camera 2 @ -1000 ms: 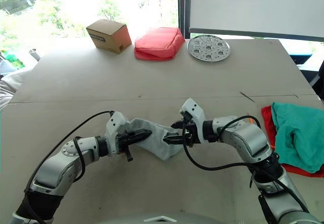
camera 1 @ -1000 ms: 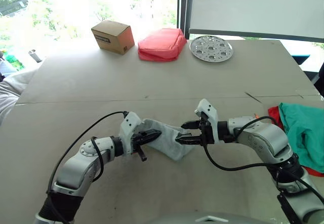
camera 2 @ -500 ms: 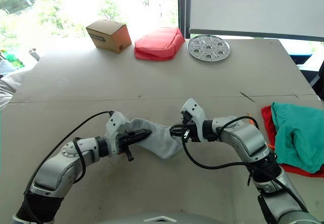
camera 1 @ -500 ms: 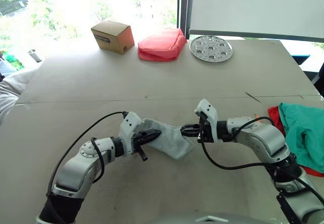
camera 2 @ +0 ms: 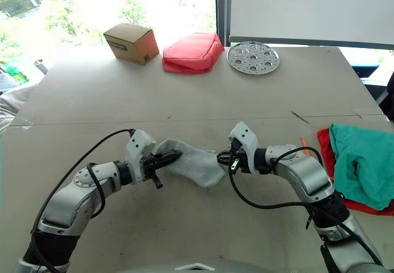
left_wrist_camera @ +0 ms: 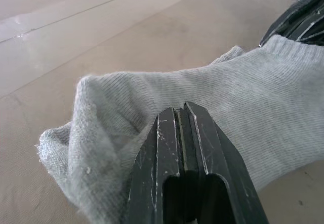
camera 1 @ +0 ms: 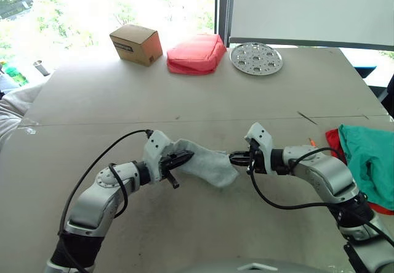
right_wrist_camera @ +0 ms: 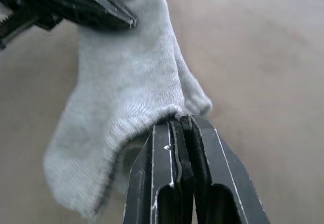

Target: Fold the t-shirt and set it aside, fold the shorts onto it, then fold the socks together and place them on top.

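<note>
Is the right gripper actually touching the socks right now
Touching. The right wrist view shows the right gripper with jaws shut on the edge of the socks.

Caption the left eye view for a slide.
Both grippers, left and right, hold the grey socks stretched between them.

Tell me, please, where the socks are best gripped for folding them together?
By their two ends, each from its own side, as now: the left end effector is shut on one end of the socks, the right end effector on the other. They are stretched out between, so end grips control the fold.
</note>
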Controlling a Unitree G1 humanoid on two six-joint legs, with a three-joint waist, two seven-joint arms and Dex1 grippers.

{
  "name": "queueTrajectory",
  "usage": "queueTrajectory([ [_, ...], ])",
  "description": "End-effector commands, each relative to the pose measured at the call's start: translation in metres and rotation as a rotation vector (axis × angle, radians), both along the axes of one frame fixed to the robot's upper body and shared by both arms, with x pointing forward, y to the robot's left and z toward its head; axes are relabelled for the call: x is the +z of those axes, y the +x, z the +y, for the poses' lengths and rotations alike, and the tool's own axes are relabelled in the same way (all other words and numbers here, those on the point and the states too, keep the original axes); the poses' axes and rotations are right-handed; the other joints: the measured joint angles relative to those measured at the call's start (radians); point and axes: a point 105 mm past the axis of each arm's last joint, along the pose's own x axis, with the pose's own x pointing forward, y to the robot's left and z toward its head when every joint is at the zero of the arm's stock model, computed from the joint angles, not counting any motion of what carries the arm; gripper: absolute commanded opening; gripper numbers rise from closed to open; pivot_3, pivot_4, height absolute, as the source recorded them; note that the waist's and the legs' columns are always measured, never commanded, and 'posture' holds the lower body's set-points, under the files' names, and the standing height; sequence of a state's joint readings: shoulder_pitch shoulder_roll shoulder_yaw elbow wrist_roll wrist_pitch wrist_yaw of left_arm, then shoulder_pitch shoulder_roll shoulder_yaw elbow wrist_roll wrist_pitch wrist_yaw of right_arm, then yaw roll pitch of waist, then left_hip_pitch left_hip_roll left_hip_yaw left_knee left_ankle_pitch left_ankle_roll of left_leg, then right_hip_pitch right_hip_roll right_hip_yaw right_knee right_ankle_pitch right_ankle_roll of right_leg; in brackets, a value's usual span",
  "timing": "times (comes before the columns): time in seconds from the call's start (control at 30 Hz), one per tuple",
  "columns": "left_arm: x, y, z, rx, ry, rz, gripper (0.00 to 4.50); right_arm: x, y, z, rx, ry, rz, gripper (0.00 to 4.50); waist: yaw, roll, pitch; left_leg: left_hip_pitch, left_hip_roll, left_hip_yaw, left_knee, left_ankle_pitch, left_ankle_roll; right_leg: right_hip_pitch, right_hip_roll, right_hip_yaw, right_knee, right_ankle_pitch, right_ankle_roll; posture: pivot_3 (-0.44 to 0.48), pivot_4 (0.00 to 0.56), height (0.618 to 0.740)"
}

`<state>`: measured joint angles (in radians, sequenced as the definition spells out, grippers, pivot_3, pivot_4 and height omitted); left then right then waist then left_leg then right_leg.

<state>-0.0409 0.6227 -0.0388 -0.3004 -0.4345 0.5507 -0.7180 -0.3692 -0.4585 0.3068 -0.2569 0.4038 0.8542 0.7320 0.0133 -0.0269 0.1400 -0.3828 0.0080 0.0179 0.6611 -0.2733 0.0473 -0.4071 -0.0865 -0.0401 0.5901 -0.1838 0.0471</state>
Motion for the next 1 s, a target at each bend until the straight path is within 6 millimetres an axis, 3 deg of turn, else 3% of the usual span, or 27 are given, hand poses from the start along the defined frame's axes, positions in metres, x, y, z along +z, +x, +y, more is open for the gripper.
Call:
queueTrajectory([
  [0.03,-0.002,0.007,-0.001,0.010,0.010,-0.002,0.00,0.008,0.009,-0.005,-0.029,-0.006,-0.084,0.65,0.002,0.000,0.000,0.000,0.000,0.000,0.000,0.000,0.000,0.000,0.000,0.000,0.000,0.000,0.000,0.000,0.150,0.739],
  [0.17,-0.011,0.008,0.003,0.019,0.018,0.058,0.00,0.012,0.006,-0.016,-0.025,-0.019,-0.141,2.39,0.004,-0.001,0.000,0.000,0.000,0.000,0.000,0.000,0.000,0.000,0.000,0.000,0.000,0.000,0.000,0.000,0.150,0.739],
  [0.2,-0.011,0.007,0.005,0.023,0.017,0.056,0.68,0.018,0.003,-0.021,-0.014,-0.010,-0.170,2.81,0.004,-0.001,0.000,0.000,0.000,-0.001,0.000,0.000,0.000,0.000,0.000,0.000,0.000,0.000,0.000,0.000,0.150,0.739],
  [0.23,-0.006,0.007,0.007,0.045,-0.012,0.048,0.77,0.025,0.001,-0.028,-0.005,0.004,-0.204,3.07,0.004,-0.001,0.000,0.000,0.000,-0.001,0.000,0.000,0.000,0.000,0.000,0.000,0.000,0.000,0.000,0.000,0.150,0.739],
  [0.27,0.002,0.004,0.008,0.056,-0.061,0.040,1.49,0.031,-0.002,-0.032,0.012,0.018,-0.229,3.19,0.002,-0.001,0.000,0.000,0.000,-0.001,0.000,0.000,0.000,0.000,0.000,0.000,0.000,0.000,0.000,0.000,0.150,0.739],
  [0.33,0.028,0.001,0.012,0.099,-0.249,0.034,1.75,0.043,-0.008,-0.038,0.036,0.060,-0.270,3.19,-0.002,0.000,0.001,0.000,0.000,0.000,0.000,0.000,0.000,0.000,0.000,0.000,0.000,0.000,0.001,0.000,0.150,0.739],
  [0.37,0.044,-0.005,0.021,0.122,-0.380,0.070,2.32,0.051,-0.014,-0.037,0.065,0.105,-0.298,3.19,-0.002,-0.001,0.001,0.000,0.002,0.000,0.000,0.000,0.000,0.000,0.000,0.001,0.000,-0.002,0.004,0.000,0.150,0.739],
  [0.43,0.061,-0.016,0.038,0.164,-0.507,0.123,2.32,0.062,-0.024,-0.034,0.115,0.158,-0.353,3.19,-0.005,-0.004,0.001,0.000,0.004,0.000,-0.001,0.000,0.000,-0.001,0.001,0.000,0.000,-0.002,0.004,0.000,0.150,0.739],
  [0.5,0.058,-0.021,0.061,0.281,-0.524,0.166,2.32,0.065,-0.035,-0.029,0.174,0.187,-0.393,3.19,-0.005,-0.004,0.001,0.000,0.005,-0.001,-0.002,0.000,0.000,-0.002,0.001,0.000,0.000,-0.003,0.004,0.000,0.150,0.739],
  [0.6,0.051,-0.030,0.079,0.403,-0.513,0.207,2.32,0.068,-0.043,-0.024,0.209,0.219,-0.441,3.19,0.001,-0.003,0.002,0.001,0.003,0.000,-0.002,0.000,0.000,-0.001,0.001,0.001,0.000,-0.003,0.004,0.000,0.150,0.739],
  [0.77,0.030,-0.027,0.072,0.496,-0.438,0.249,2.32,0.066,-0.050,-0.016,0.221,0.242,-0.458,3.19,0.009,-0.005,0.001,0.001,0.002,0.000,-0.002,0.000,-0.001,-0.001,-0.001,0.001,0.000,-0.003,0.004,0.000,0.150,0.739],
  [1.0,0.022,-0.010,0.039,0.436,-0.409,0.257,2.32,0.066,-0.046,-0.017,0.194,0.222,-0.468,3.19,0.007,-0.005,0.001,0.000,0.001,0.000,-0.002,0.001,-0.001,-0.001,0.000,0.001,0.000,0.000,-0.001,0.000,0.150,0.739],
])
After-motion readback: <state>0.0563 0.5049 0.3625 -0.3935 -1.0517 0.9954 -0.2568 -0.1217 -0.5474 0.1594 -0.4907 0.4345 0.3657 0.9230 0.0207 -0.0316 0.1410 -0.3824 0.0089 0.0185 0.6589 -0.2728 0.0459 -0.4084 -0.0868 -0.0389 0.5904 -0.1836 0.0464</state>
